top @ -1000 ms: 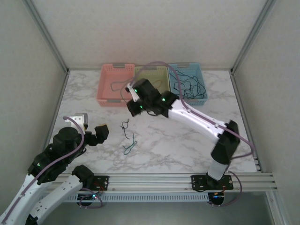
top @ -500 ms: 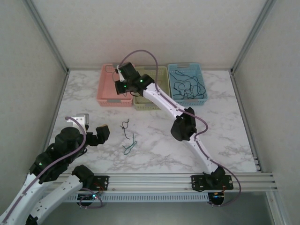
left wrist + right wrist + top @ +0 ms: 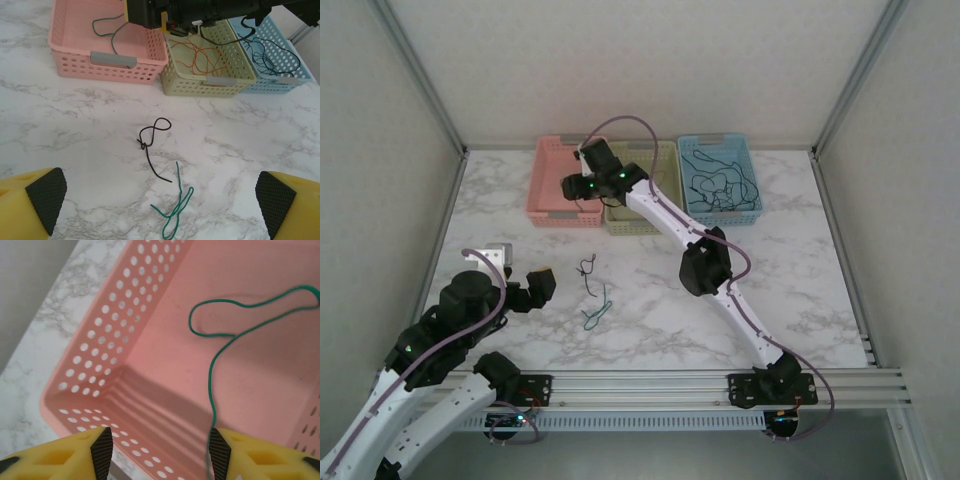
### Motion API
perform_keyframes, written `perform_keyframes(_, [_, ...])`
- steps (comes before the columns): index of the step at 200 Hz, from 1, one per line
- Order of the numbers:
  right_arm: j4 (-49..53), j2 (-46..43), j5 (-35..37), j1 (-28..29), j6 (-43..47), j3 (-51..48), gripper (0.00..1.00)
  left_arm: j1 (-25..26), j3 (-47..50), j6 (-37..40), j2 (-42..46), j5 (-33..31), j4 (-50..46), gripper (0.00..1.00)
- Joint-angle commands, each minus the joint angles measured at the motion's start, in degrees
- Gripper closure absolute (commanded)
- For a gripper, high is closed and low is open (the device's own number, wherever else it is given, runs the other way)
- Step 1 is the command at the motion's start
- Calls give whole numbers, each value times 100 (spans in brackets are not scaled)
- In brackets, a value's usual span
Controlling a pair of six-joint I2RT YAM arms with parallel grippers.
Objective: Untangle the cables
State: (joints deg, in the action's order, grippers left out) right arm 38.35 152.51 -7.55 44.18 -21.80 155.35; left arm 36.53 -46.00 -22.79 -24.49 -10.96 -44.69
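Two cables lie loose on the marble table: a black one (image 3: 152, 150) (image 3: 586, 268) with a knotted loop, and a green one (image 3: 175, 210) (image 3: 596, 313) folded beside it, apart from it. My left gripper (image 3: 160, 205) (image 3: 535, 285) hovers open just short of them, holding nothing. My right gripper (image 3: 161, 450) (image 3: 575, 187) is open above the pink basket (image 3: 85, 365). A green cable (image 3: 225, 330) (image 3: 107, 30) lies in that basket, and its near end runs past the right finger's pad (image 3: 220, 450).
Three baskets stand in a row at the back: pink (image 3: 112, 60), yellow-green (image 3: 200, 87) with orange-red cables (image 3: 197, 52), and blue (image 3: 280, 85) with black cables (image 3: 720, 185). The right arm stretches diagonally over the table. Walls and frame posts bound the back and sides.
The right arm swung from above the yellow-green basket's front edge out over the pink basket, and its jaws went from shut to open. The left arm and the loose cables stayed put.
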Motion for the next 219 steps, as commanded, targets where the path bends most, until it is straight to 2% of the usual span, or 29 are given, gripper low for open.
perform_keyframes(1, [-95, -209, -129, 29, 80, 321, 42, -50, 40, -72, -64, 102, 119, 0])
perform_keyframes(33, [322, -902, -246, 39, 232, 233, 44, -50, 55, -98, -130, 185, 133, 0])
perform_keyframes(55, [563, -1721, -162, 38, 409, -339, 46, -50, 56, -181, -238, 324, 146, 0])
perform_keyframes(64, [519, -2192, -92, 37, 452, -809, 46, -50, 65, -236, -297, 416, 165, 0])
perform_keyframes(100, [-430, -4533, 75, 38, 457, -3773, 46, -50, 141, -399, -503, 539, 306, 3])
perform_keyframes(149, [-1225, -7532, 566, 38, -1, -7478, 46, -54, 706, -814, -739, 778, 1127, 4])
perform_keyframes(176, [-961, -8457, 415, 62, -233, -8692, 46, -42, 893, -804, -929, 920, 1173, 4])
perform_keyframes(219, [-847, -9240, 663, 81, -584, -10086, 47, 47, 1165, -1131, -818, 973, 1269, 5])
